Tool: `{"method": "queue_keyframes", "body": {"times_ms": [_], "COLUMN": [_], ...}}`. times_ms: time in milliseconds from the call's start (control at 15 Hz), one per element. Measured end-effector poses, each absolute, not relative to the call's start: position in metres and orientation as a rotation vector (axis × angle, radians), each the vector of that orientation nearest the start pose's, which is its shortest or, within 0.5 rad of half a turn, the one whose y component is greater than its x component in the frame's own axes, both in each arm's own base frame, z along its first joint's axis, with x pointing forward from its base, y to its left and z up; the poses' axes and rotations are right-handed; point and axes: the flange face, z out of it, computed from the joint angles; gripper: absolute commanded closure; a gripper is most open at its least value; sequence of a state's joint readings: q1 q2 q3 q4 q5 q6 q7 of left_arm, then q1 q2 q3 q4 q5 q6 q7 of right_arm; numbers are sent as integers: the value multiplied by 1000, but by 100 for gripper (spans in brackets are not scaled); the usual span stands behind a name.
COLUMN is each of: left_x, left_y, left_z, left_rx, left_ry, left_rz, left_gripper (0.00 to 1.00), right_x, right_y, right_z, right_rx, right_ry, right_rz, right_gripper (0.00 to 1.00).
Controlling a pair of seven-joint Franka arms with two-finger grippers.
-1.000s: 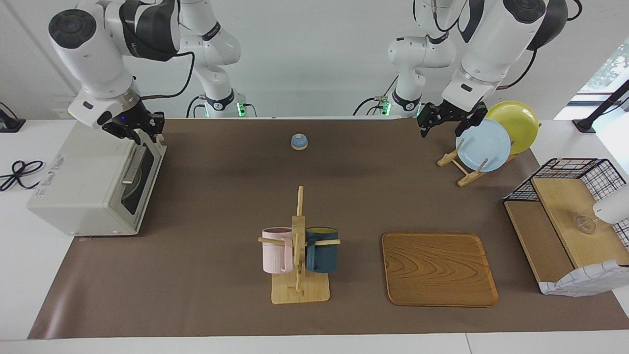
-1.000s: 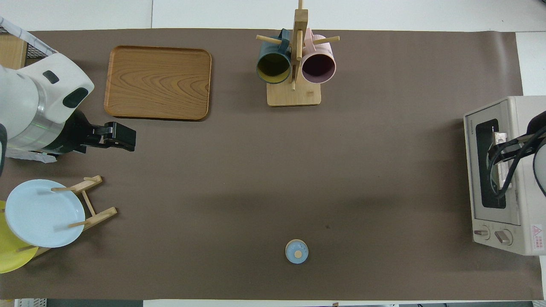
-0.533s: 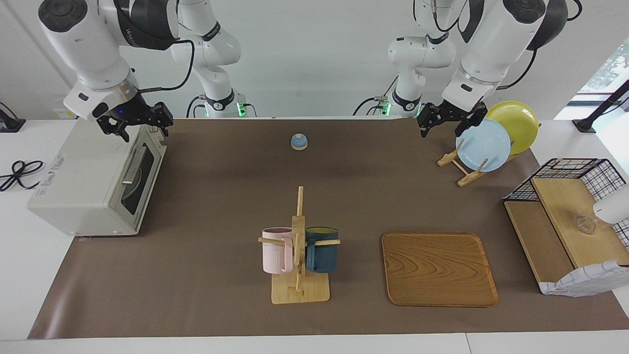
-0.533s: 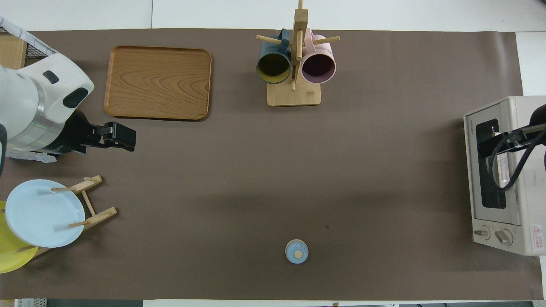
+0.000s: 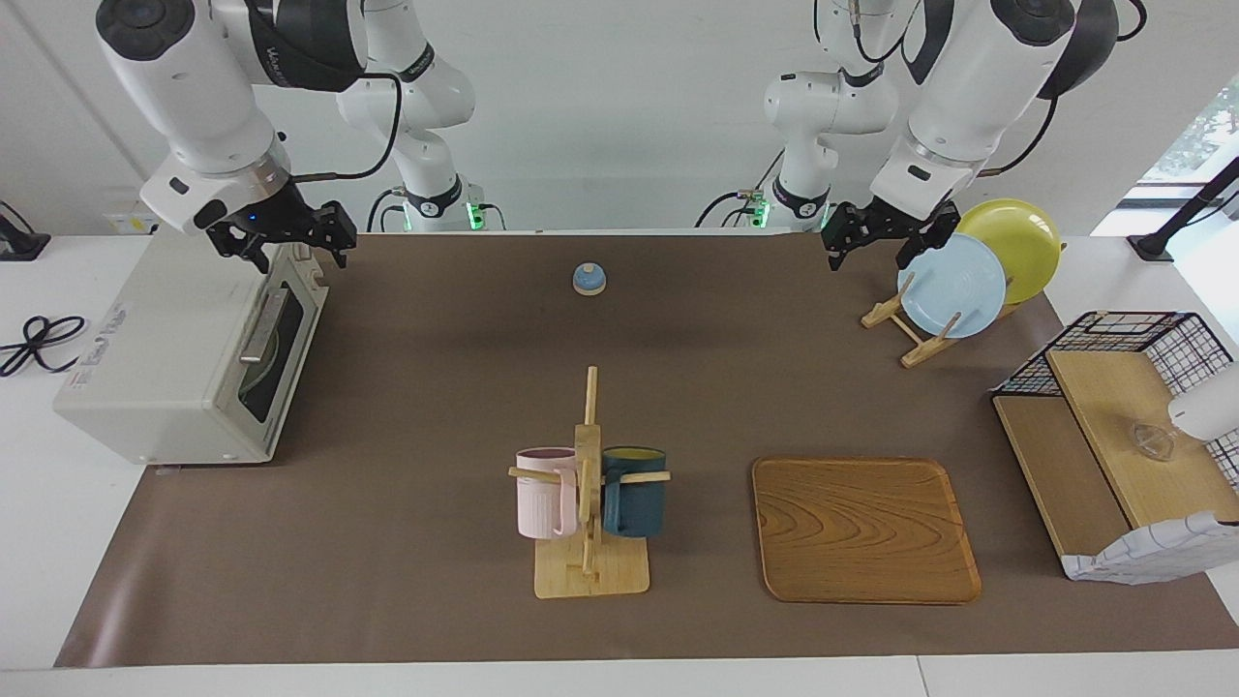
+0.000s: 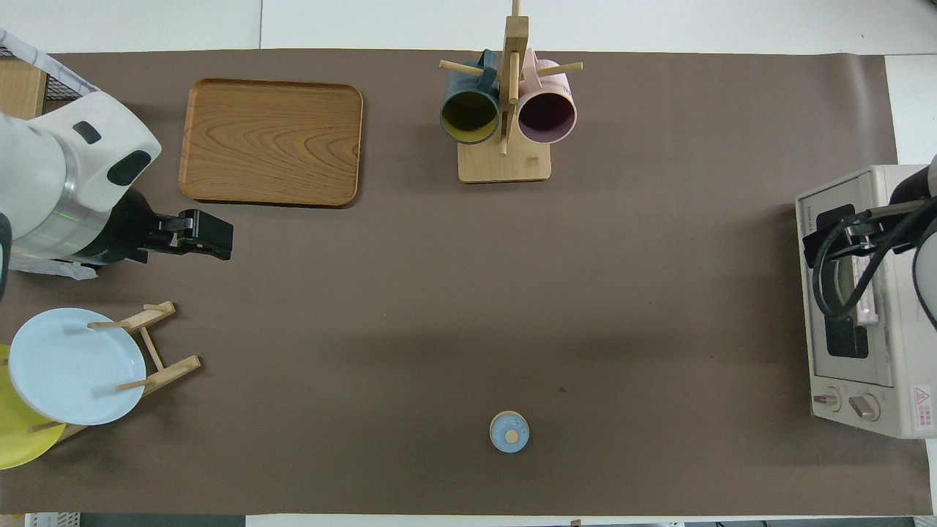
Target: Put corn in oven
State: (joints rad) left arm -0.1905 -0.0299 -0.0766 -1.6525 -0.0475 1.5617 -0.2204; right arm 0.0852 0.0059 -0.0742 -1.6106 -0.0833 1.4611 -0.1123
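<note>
The off-white oven (image 5: 160,363) stands at the right arm's end of the table, its dark glass door (image 5: 281,334) shut and its bar handle (image 5: 261,325) free. It also shows in the overhead view (image 6: 904,380). No corn shows in either view. My right gripper (image 5: 290,254) hangs open and empty in the air over the oven's top front edge; it also shows in the overhead view (image 6: 831,236). My left gripper (image 5: 869,257) waits open and empty over the table beside the plate rack (image 5: 915,334).
A small blue bell (image 5: 589,279) sits near the robots at mid-table. A wooden mug tree (image 5: 588,503) holds a pink and a dark blue mug. A wooden tray (image 5: 864,528) lies beside it. The rack holds a blue plate (image 5: 951,286) and a yellow plate (image 5: 1016,237). A wire shelf (image 5: 1113,426) stands at the left arm's end.
My right gripper has risen from the oven door's top edge and shifted slightly, still over the oven's top front edge. The left arm has not moved.
</note>
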Motion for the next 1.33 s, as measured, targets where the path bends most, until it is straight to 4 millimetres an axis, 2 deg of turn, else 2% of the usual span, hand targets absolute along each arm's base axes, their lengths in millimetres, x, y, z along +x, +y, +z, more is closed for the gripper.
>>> {"method": "queue_keyframes", "body": {"times_ms": [933, 1333], "left_x": [521, 522], "left_y": [-149, -148], "left_z": [602, 602], "left_rx": [-3168, -3168], "left_ry": [72, 70], "left_rz": [111, 112], "left_gripper": [0, 0], "right_x": [543, 543], "right_y": [-11, -14], "right_z": [606, 607], "right_rx": [-3205, -3131], "right_ry": [-157, -118], "right_rz": [198, 178], "right_gripper": [0, 0]}}
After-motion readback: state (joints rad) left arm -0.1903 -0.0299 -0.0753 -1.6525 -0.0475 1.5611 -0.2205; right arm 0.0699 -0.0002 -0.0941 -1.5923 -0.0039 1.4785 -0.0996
